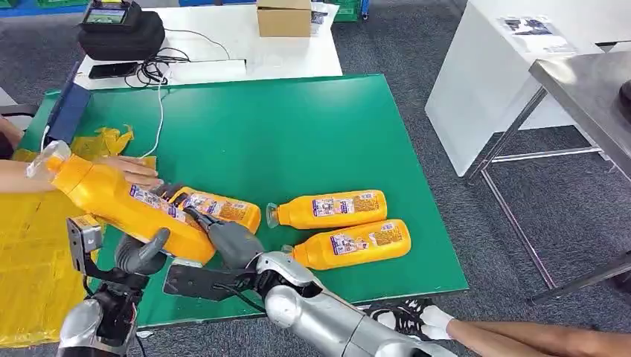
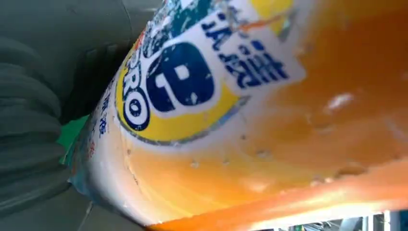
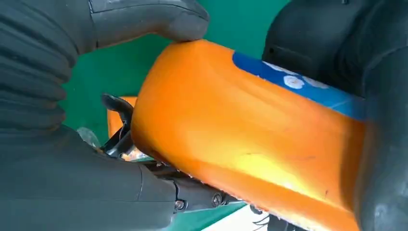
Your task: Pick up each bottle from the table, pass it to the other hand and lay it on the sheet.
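Note:
A big orange bottle hangs tilted over the table's left front, its clear cap pointing up and left. My left hand grips it from below at mid-body, and the label presses close against the palm. My right hand holds the bottle's base end; its thumb lies over the orange body, with the left hand on the other side. Three more orange bottles lie on the green table: one just behind my right hand, two side by side to the right. The yellow sheet lies at the left.
A person's arm reaches in from the left, the hand resting flat near the sheet's edge. Another person's legs and shoes are at the front right. A black bag, cables and a cardboard box stand on the white table behind.

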`<state>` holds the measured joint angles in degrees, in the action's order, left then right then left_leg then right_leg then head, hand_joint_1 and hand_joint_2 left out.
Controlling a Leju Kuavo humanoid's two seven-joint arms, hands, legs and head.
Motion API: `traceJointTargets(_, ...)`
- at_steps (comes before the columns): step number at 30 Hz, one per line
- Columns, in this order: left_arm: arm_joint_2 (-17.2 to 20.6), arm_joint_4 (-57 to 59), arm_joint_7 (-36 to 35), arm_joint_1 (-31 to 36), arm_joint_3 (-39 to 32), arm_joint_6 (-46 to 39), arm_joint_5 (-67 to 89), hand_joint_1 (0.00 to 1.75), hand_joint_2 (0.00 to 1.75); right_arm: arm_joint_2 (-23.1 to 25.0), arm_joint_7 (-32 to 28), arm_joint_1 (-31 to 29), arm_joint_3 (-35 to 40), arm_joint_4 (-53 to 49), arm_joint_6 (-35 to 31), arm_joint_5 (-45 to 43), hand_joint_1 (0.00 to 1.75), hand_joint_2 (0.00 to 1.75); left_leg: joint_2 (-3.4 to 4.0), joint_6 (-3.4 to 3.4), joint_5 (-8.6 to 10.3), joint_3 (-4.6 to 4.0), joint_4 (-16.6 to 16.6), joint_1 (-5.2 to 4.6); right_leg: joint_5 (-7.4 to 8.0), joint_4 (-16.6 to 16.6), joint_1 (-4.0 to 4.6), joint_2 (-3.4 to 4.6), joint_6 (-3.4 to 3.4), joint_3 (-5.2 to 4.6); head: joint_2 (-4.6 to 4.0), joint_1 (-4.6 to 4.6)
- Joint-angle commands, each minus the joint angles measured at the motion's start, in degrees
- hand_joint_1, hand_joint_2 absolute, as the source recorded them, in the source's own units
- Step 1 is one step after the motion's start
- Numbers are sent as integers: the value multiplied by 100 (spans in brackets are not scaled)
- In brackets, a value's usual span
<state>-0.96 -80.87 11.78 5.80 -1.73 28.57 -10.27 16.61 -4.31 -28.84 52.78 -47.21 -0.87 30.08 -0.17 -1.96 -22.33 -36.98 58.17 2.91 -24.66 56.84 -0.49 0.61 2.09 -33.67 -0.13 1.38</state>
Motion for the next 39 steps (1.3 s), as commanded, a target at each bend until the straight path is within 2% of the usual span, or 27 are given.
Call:
traceJointTargets(1, -83, 232, -18, 314, 256, 8, -6, 175, 175, 64, -76, -130, 697, 602, 219, -33, 175, 175, -10, 19, 0, 12, -6, -4, -5, -3, 0, -16, -3, 15, 0, 0)
traceJointTargets(3, -97, 223, 1, 344, 209, -62, 44, 175, 175, 68, -72, -121, 662, 621, 196, -58, 175, 175, -14, 33, 0, 27, -14, -11, -9, -6, -4, -25, -5, 28, 0, 0)
traceJointTargets(4, -112, 173, 97, 388, 182, -428, 474, 175, 175, 51, -37, -96, 610, 604, 126, -75, 175, 175, -12, 24, 0, 16, -8, -7, -7, -4, -2, -21, -3, 17, 0, 0)
traceJointTargets(11, -139, 149, 70, 423, 148, -430, 506, 175, 175, 31, -37, -95, 607, 581, 139, -75, 175, 175, -14, 18, 2, 5, -4, -2, -4, -3, 1, -22, -3, 5, 0, 0)
traceJointTargets(12, -136, 97, 113, 426, 139, -755, 867, 175, 175, 27, 15, -76, 570, 565, 71, -73, 175, 175, -19, 25, 2, 12, -7, -5, -7, -3, 0, -29, -4, 14, 0, 2)
traceJointTargets(14, -205, -220, 472, 525, 100, -2348, 2766, 175, 175, -62, 131, 38, 393, 406, -180, -47, 175, 175, -19, 25, 2, 11, -6, -5, -7, -3, 0, -29, -4, 12, 0, 0)
traceJointTargets(15, -277, -323, 444, 583, -63, -2671, 3260, 175, 175, -141, 222, 83, 351, 244, -305, 54, 138, 175, -28, 32, 2, 15, -7, -6, -11, -3, 0, -40, -5, 19, 0, 2)
traceJointTargets(16, -246, -383, 342, 672, -257, -3095, 3953, 175, 175, -237, 332, 163, 224, 7, -382, 116, 0, 175, -27, 19, 4, -1, -1, 0, -7, -1, 3, -35, -2, 4, 0, 0)
traceJointTargets(19, 62, -106, 335, 916, -718, -4292, 5793, 175, 175, -502, 563, 433, -187, -748, -442, 306, 0, 175, -26, 27, 3, 8, -5, -3, -7, -5, 2, -33, -3, 10, 0, 4)
traceJointTargets(22, 533, 897, 131, 1376, -1136, -4707, 6610, 175, 175, -696, 714, 679, -560, -1286, -462, 407, 0, 175, 2, 13, 5, 6, -9, 0, 1, -4, 4, -10, -5, 4, 0, 2)
traceJointTargets(25, 1103, 2139, -382, 2022, -1278, -5192, 7909, 175, 175, -678, 870, 684, -752, -1448, -361, 578, 0, 175, -25, 23, 10, 23, -18, -10, -7, -3, -3, -28, -8, 23, 0, 2)
traceJointTargets(28, 1503, 3145, -749, 2514, -1364, -5350, 8617, 175, 175, -620, 950, 676, -895, -1389, -286, 623, 0, 175, 1, 13, 10, 8, -8, 4, 1, 4, 8, -8, -8, 1, 0, 2)
traceJointTargets(30, 1681, 3516, -939, 2650, -1415, -5394, 8864, 175, 175, -585, 989, 765, -933, -1391, -331, 705, 0, 175, 7, 6, 15, 11, -11, 5, 3, 3, 9, -6, -10, 0, 0, 2)
traceJointTargets(32, 1970, 4029, -1479, 2786, -1246, -5233, 9701, 175, 175, -552, 1032, 770, -970, -1325, -308, 797, 0, 175, 10, 1, 14, 13, -11, 7, 2, 2, 11, -3, -10, 2, 0, 2)
traceJointTargets(33, 2005, 4133, -1470, 2815, -1269, -5268, 9725, 175, 175, -538, 1032, 750, -984, -1289, -299, 797, 0, 175, 10, 12, 14, 27, -18, 1, 0, 0, 7, -6, -12, 14, 0, 2)
traceJointTargets(35, 2224, 4550, -2024, 2955, -874, -5023, 10027, 175, 175, -519, 1083, 654, -995, -1179, -302, 917, 0, 175, 10, 12, 12, 24, -16, 1, -1, 0, 6, -5, -11, 13, 0, 2)
traceJointTargets(39, 2358, 5054, -2307, 3181, -455, -4668, 10027, 175, 175, -470, 1205, 431, -1065, -955, -303, 1068, 0, 175, -2, 12, 14, 15, -10, 3, -3, 6, 8, -15, -11, 9, 0, 2)
